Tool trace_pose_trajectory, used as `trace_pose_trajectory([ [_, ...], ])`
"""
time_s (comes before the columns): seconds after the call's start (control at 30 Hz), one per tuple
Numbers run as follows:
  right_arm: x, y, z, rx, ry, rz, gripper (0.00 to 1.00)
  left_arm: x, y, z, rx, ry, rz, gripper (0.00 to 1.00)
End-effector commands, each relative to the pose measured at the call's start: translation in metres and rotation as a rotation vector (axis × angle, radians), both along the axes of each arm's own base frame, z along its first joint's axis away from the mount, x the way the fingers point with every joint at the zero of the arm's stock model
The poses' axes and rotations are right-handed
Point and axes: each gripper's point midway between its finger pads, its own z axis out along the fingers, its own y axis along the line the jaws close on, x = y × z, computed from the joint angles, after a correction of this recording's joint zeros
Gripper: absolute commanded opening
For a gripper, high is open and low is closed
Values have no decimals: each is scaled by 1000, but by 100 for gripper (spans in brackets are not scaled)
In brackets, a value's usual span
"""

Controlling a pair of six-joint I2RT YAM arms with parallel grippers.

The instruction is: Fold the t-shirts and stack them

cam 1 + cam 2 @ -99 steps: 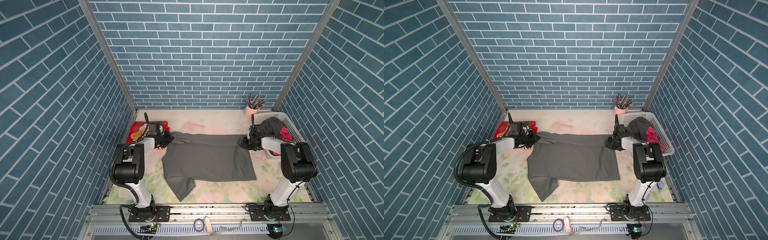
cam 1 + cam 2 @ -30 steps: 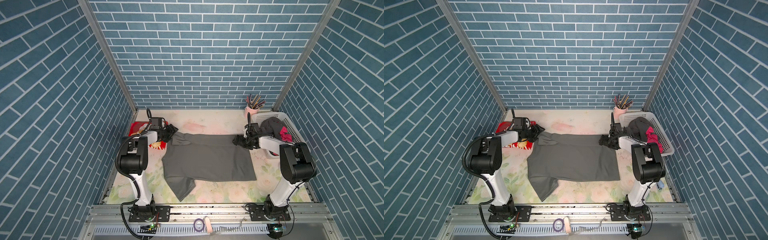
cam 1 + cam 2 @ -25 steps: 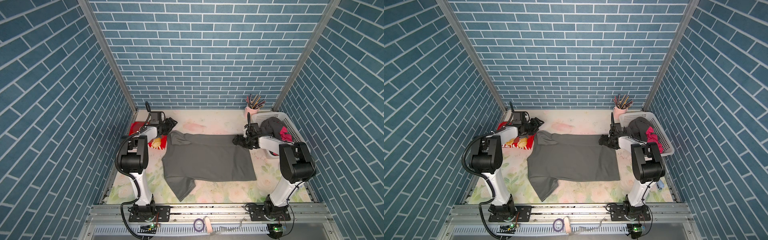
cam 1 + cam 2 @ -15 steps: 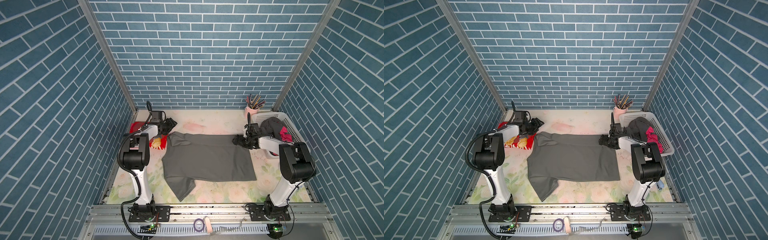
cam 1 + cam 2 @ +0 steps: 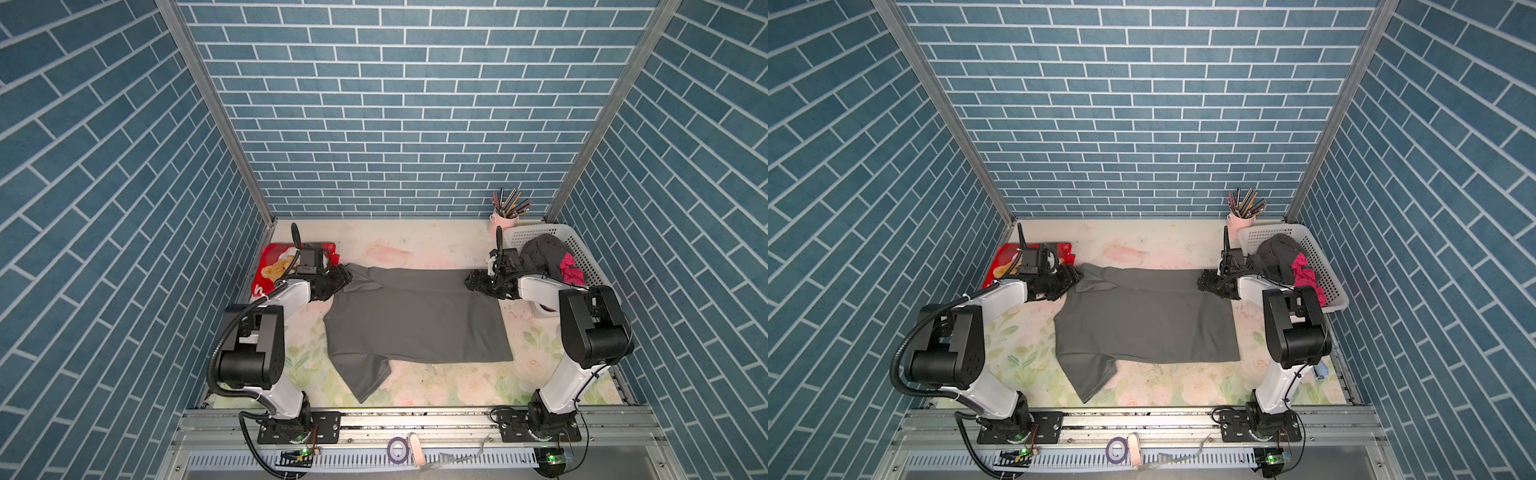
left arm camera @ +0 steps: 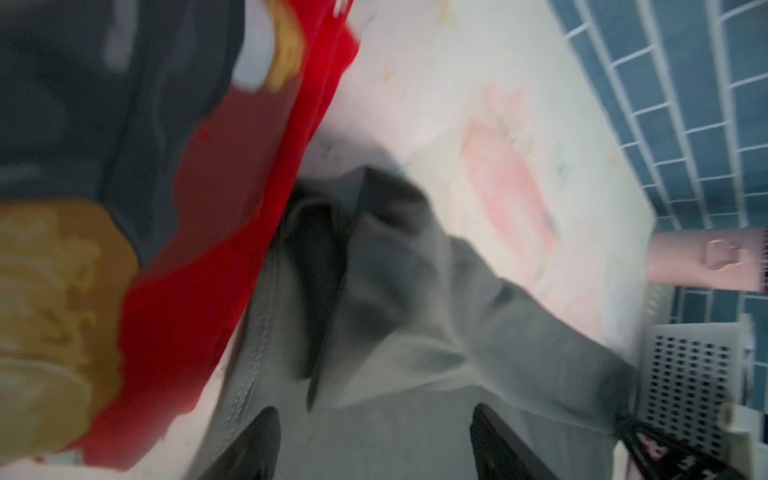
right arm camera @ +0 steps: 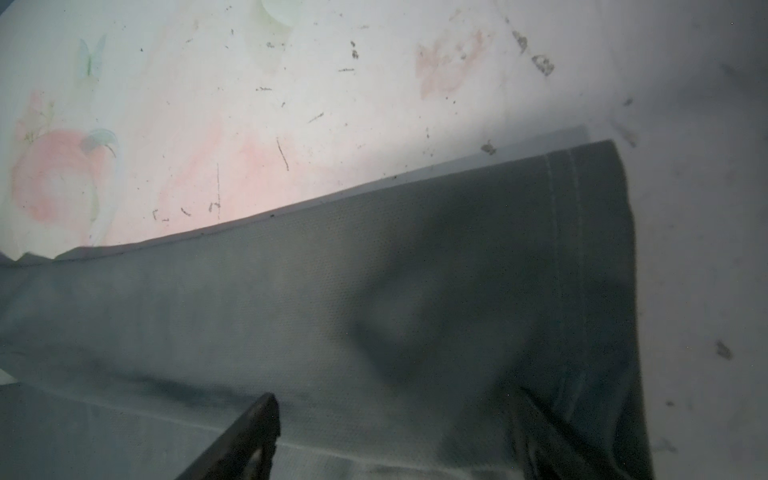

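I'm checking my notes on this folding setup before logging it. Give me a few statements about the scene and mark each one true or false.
1. The dark grey t-shirt lies spread on the table, with the left gripper and the right gripper at its far corners. True.
2. The red bag sits in the basket. False: it lies on the table at the far left, by the left gripper. The basket holds dark and magenta clothes.
3. Both grippers stand open. True.
4. The pencil cup stands at the table's near left corner. False: it stands at the far right, beside the basket.
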Motion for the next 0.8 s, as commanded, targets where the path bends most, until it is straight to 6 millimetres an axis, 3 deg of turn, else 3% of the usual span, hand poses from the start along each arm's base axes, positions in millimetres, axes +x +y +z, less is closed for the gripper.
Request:
trace_pose_trajectory([
  [0.0, -16, -1, -10, 12, 57, 4, 88, 15, -7, -2, 56, -67, -14, 74],
  [0.17, -19, -1, -10, 10, 58, 7, 88, 26, -19, -14, 74, -95, -22, 73],
  [0.37, -19, -1, -19, 6, 77, 14, 88, 31, -20, -30, 110, -79, -27, 70],
  [0.77, -24, -8, -38, -33, 126, -3, 83, 22, -29, 1, 42, -134, -49, 49],
])
